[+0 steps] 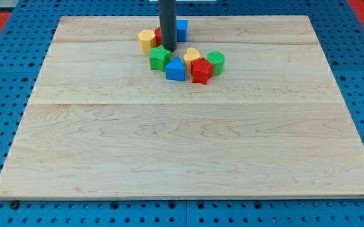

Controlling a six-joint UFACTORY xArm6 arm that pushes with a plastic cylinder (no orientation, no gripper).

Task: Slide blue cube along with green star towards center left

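Observation:
The blue cube sits near the view's top centre of the wooden board, partly hidden by the dark rod. The green star lies just below it and slightly left. My tip rests between them, touching or nearly touching the green star's upper right and just below-left of the blue cube. A red block is mostly hidden behind the rod.
A yellow block lies left of the rod. A blue triangular block, a yellow heart, a red star and a green cylinder cluster right of the green star.

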